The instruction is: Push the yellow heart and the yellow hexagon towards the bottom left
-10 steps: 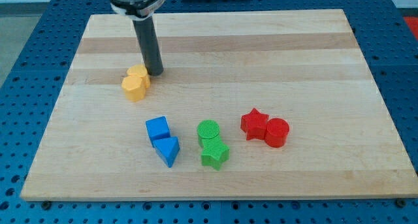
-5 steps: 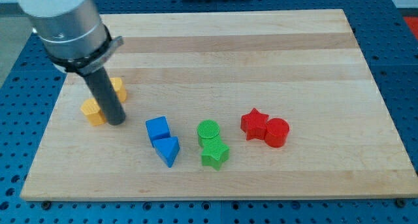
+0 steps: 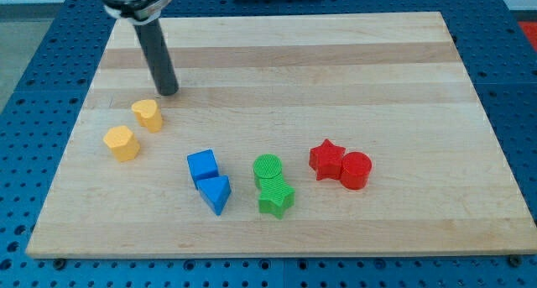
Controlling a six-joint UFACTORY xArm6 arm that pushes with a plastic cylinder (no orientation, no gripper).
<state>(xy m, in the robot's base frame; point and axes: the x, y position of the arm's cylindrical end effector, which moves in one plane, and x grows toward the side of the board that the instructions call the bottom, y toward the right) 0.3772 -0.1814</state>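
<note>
The yellow heart (image 3: 148, 115) lies at the board's left side, with the yellow hexagon (image 3: 122, 143) just below and left of it, a small gap between them. My tip (image 3: 169, 92) rests on the board just above and right of the heart, apart from both yellow blocks.
A blue cube (image 3: 202, 165) and blue triangle (image 3: 216, 193) sit lower centre-left. A green cylinder (image 3: 268, 168) and green star (image 3: 275, 199) sit at centre. A red star (image 3: 326, 159) and red cylinder (image 3: 356, 170) lie to the right. The wooden board (image 3: 336, 61) lies on a blue pegboard table.
The two yellow blocks have moved down-left and split apart. My tip swept down-left past them, then moved back up to the heart's upper right.
</note>
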